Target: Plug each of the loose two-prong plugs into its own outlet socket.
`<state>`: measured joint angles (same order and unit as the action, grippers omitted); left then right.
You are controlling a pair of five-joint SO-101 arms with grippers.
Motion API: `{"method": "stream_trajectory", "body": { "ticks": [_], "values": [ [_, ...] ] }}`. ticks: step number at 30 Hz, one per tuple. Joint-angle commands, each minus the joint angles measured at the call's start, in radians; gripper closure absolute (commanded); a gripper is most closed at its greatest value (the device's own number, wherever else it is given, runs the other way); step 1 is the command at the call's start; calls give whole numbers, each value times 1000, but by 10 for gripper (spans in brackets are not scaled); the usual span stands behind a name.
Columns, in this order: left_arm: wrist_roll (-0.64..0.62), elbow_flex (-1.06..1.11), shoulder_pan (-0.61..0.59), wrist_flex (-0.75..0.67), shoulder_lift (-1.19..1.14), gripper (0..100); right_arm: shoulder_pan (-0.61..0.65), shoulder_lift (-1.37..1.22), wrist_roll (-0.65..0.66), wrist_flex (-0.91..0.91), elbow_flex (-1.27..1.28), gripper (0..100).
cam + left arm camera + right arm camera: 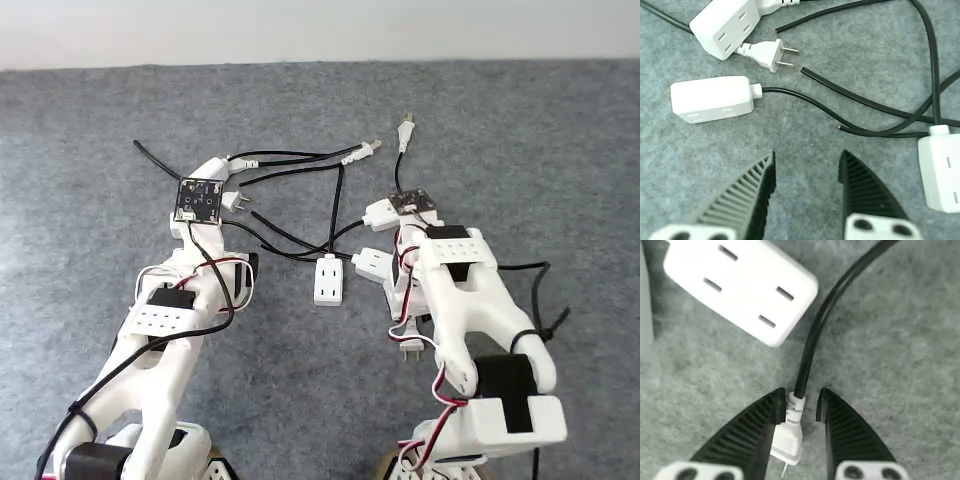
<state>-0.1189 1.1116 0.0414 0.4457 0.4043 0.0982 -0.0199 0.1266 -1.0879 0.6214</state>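
My right jaws stand open astride a white plug [787, 440] on the surface, near an outlet block [740, 290]. I centre on the plug body before closing, prongs left free. My left jaws hang open, empty.

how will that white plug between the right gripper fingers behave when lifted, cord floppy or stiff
The plug looks small and light, so probably easy to lift. Its black cord bends loosely over the carpet, so it will likely trail and tug rather than hold shape. The smooth tapered body may twist in the right gripper.
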Motion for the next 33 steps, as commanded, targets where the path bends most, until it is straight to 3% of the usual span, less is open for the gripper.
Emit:
{"method": "stream_trajectory", "body": {
  "ticks": [1, 23, 33],
  "values": [
    [5, -2, -5, -21, 29, 808, -4, 5, 12, 30, -52, 891],
    [5, -2, -5, -21, 29, 808, 61, 5, 81, -15, -43, 890],
    [5, -2, -5, -21, 29, 808, -45, 41, 117, -19, -43, 894]
  ]
}}
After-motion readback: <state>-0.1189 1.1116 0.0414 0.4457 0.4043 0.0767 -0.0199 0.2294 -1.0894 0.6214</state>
